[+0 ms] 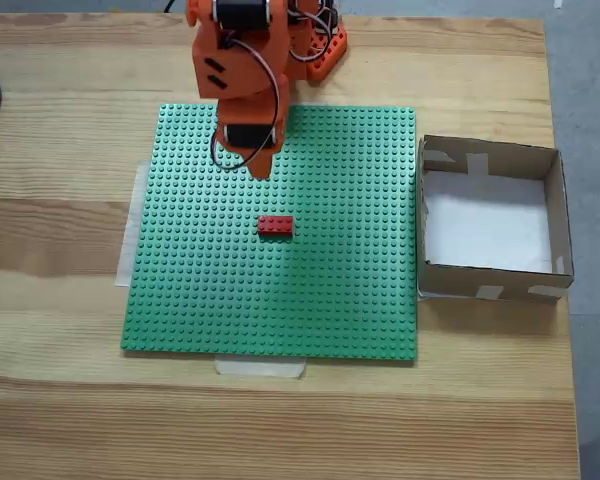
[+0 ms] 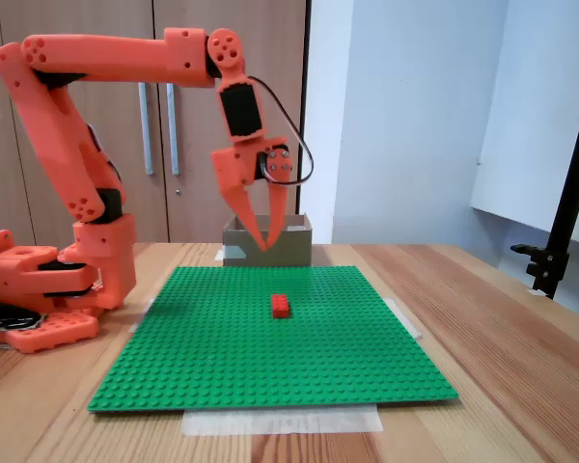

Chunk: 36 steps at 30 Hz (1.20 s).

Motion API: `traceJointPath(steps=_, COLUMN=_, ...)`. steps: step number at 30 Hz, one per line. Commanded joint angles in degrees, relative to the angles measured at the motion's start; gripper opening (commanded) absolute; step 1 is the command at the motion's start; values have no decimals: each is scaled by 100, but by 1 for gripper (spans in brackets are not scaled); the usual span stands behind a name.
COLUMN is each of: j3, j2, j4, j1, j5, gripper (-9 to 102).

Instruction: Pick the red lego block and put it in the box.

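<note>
Orange gripper (image 2: 267, 243) hangs tip-down above the green baseplate (image 2: 270, 338), and in the side-on fixed view its two fingers meet at a point at the bottom, so it's closed on nothing, well clear of the studs. From above, in a fixed view, the gripper (image 1: 262, 172) sits over the upper part of the baseplate (image 1: 280, 300). Closest to it is the red lego block (image 1: 275, 226), lying flat on the plate just below the fingertip in that view, long side running left to right; side-on, the block (image 2: 282, 306) rests on the studs underneath and slightly right of the tip, not touching it. Further out, to the right of the gripper in the top-down view, the box (image 1: 555, 215) stands just off the plate's edge, open, white floor showing. Side-on, the box (image 2: 294, 241) is behind the gripper.
</note>
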Motion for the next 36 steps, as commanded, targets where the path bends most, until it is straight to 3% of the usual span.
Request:
traceJointPath(steps=1, j3=-457, j2=-193, j4=88, j1=35, j5=79, gripper=3)
traceJointPath(steps=19, j3=-905, j2=-1257, j4=167, j1=44, j5=-229, gripper=10)
traceJointPath(steps=36, j3=-1134, j2=-1907, j4=272, j1=-9, j5=-167, gripper=25)
